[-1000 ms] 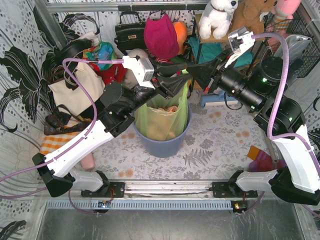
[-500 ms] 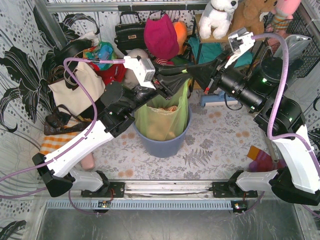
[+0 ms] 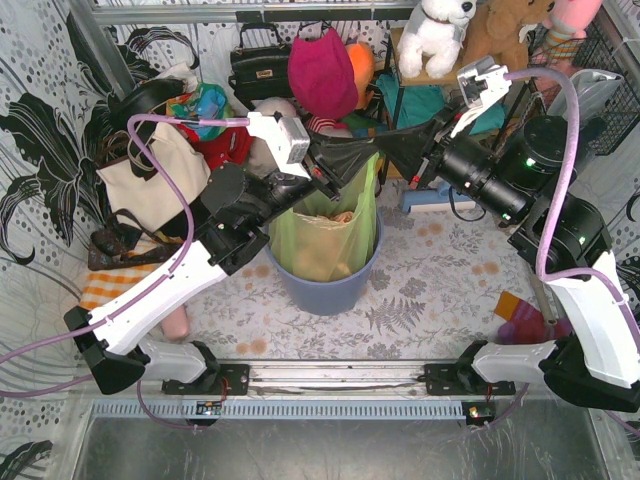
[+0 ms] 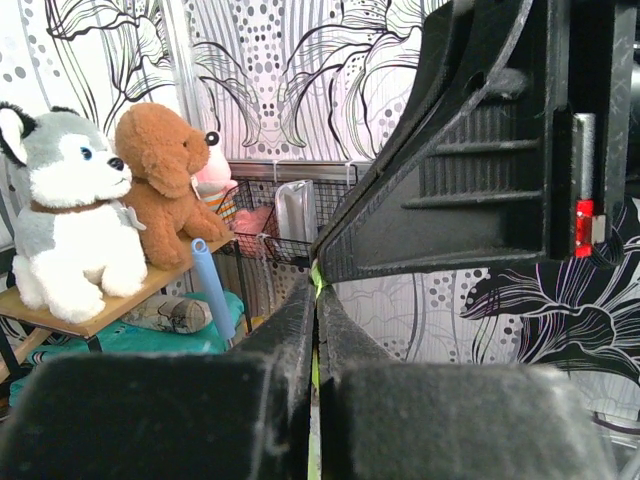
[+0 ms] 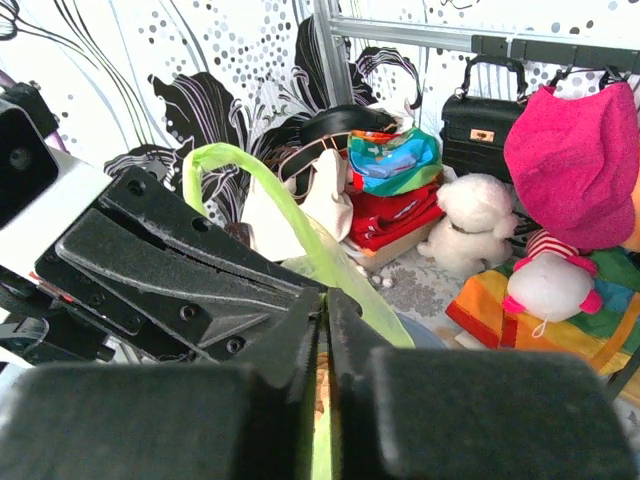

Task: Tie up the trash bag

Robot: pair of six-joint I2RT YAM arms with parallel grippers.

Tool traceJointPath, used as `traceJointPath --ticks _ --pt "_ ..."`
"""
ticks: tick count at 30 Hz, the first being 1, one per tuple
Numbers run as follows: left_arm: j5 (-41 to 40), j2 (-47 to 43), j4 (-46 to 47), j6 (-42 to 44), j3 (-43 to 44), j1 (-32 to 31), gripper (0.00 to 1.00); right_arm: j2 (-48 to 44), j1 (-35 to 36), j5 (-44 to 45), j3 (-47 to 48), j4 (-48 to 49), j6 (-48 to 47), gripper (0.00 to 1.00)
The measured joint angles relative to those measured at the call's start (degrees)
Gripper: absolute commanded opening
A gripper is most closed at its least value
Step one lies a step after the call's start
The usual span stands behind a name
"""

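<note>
The trash bag (image 3: pixel 322 240), thin light-green plastic with tan paper showing through, sits in the round blue-grey bin (image 3: pixel 328 285) at the table's middle. Its top is drawn up to a peak at the far side. My left gripper (image 3: pixel 350 160) is shut on a strip of the bag's top edge; green film shows between its pads in the left wrist view (image 4: pixel 317 283). My right gripper (image 3: pixel 385 150) is shut on the bag's top too, tip to tip with the left one. A green loop of the bag (image 5: pixel 235 165) arches over the left fingers in the right wrist view.
A cream tote bag (image 3: pixel 150 175) with dark straps stands at far left. A black handbag (image 3: pixel 260 65), a pink hat (image 3: pixel 322 70) and plush toys (image 3: pixel 435 35) line the back. A wire basket (image 3: pixel 605 60) is at back right. A coloured cloth (image 3: pixel 520 320) lies at right.
The two grippers have stayed in place over the bin, and the bag's peak has not shifted. The left has just closed on the bag; the right stays shut on it.
</note>
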Motion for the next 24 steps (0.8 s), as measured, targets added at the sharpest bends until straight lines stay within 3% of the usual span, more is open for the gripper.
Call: traceJointPath --ticks 8,14,24 --pt "4.2 -3.7 0.1 0.1 -4.3 0.0 0.02 0.5 0.0 -1.6 0.6 1.6 0.0 0.39" --pt "9.4 -7.8 1.0 0.4 -8.4 0.0 0.02 4.5 0.0 -8.4 4.7 1.9 -0.7 0.6" --pt "14.3 -10.3 3.0 0.4 -12.7 0.0 0.02 15.4 0.0 -22.3 16.0 1.3 -2.7 0.68"
